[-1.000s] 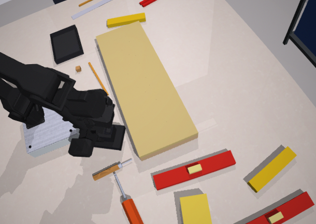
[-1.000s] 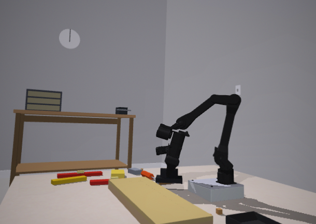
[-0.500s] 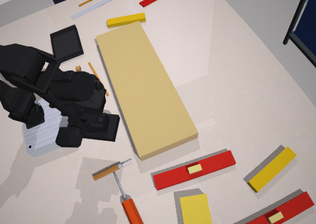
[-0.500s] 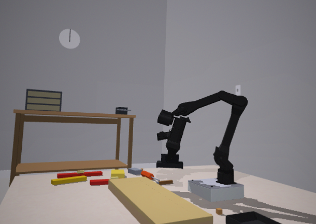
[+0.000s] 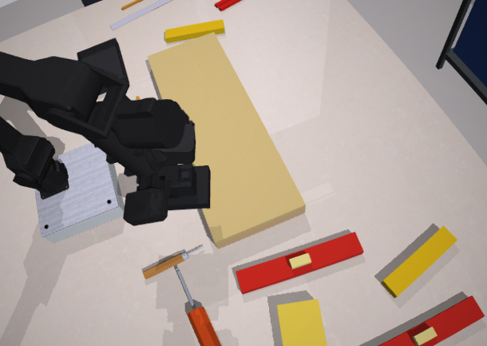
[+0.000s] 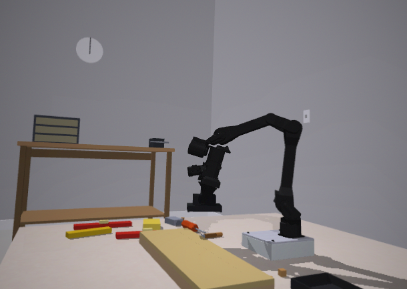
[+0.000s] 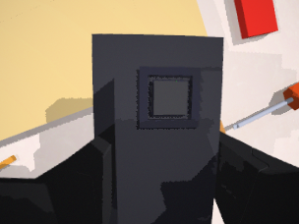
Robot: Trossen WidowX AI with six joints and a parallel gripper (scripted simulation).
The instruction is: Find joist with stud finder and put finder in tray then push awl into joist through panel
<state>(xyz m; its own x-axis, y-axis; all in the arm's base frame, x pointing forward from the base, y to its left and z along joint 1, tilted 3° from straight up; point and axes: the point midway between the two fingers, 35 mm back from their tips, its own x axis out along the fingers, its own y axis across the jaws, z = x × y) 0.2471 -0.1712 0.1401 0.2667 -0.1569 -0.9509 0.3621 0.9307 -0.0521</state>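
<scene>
My gripper [image 7: 158, 132] [image 6: 204, 197] is shut on the dark stud finder [image 5: 200, 196] [image 6: 204, 207] [image 7: 167, 51], which has a small square window. It is held in the air, clear of the pale yellow floor panel [image 5: 239, 152] [image 6: 200, 253] [image 7: 44, 54], and in the top view it overlaps the panel's left edge near the front. The window looks dark grey in the wrist view. The wooden-handled awl [image 5: 164, 267] [image 6: 213, 235] lies on the table off the panel's front left corner. The black tray [image 5: 104, 56] [image 6: 325, 278] stands left of the panel, partly behind the arm in the top view.
An orange screwdriver [image 5: 203, 325] [image 6: 189, 225] lies by the awl. Red levels [image 5: 271, 272] [image 5: 455, 320], a yellow block [image 5: 301, 320] and a yellow bar [image 5: 419, 261] lie in front. Another yellow bar [image 5: 195, 31] is behind the panel. A small brown cube [image 6: 282, 272] lies near the tray.
</scene>
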